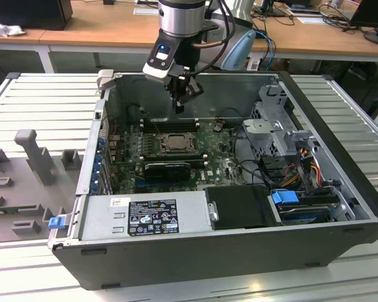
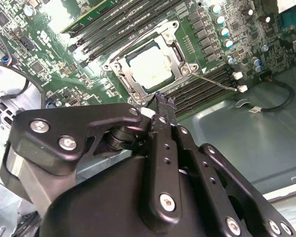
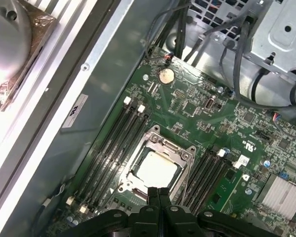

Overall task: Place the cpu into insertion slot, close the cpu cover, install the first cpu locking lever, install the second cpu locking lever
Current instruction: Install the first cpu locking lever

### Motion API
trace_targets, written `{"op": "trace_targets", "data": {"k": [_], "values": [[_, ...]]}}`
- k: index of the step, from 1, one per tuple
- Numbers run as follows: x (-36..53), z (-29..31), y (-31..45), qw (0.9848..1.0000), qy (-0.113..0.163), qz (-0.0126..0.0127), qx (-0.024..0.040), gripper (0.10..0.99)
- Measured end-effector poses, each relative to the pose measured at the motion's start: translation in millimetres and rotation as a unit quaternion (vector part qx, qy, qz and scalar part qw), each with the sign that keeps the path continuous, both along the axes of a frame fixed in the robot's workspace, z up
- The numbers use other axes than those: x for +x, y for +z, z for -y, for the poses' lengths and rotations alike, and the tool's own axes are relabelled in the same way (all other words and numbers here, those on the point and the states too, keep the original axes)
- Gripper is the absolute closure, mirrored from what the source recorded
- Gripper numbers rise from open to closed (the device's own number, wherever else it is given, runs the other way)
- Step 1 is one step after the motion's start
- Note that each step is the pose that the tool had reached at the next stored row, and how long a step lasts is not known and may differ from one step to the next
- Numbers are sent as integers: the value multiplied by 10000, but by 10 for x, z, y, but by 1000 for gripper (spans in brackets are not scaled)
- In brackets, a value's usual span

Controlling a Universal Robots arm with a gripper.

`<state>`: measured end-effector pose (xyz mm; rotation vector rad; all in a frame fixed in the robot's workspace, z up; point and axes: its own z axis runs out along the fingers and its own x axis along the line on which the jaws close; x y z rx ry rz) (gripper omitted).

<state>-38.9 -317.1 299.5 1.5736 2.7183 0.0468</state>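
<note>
The cpu (image 3: 157, 169) (image 2: 150, 66) lies flat in the insertion slot (image 3: 127, 184), its pale metal face showing through the cut-out of the cpu cover (image 3: 161, 143) (image 2: 122, 67), which lies down over it. In the exterior view the cpu (image 1: 175, 142) sits mid-board inside the open computer case. My gripper (image 1: 179, 108) hangs above and just behind the socket, clear of the board, fingers shut with nothing between them. The fingertips (image 3: 153, 192) (image 2: 161, 104) show in both wrist views at the socket's edge. A thin metal locking lever (image 2: 217, 82) sticks out sideways from the socket.
Long black memory slots (image 3: 113, 143) flank the socket on both sides. A long black card (image 1: 167, 168) lies in front of it, then the power supply (image 1: 145, 217). Drive cage (image 1: 274, 119) and cables (image 1: 252, 157) fill the exterior view's right. The case walls (image 1: 94, 145) enclose the board.
</note>
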Motion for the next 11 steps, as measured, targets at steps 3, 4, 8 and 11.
{"op": "trace_targets", "data": {"k": [3,4,8,11], "values": [[0,0,0,10000,93,0,0,980],[0,0,0,9999,127,0,0,980],[0,0,0,9997,259,0,0,980],[0,0,0,9993,376,0,0,980]]}}
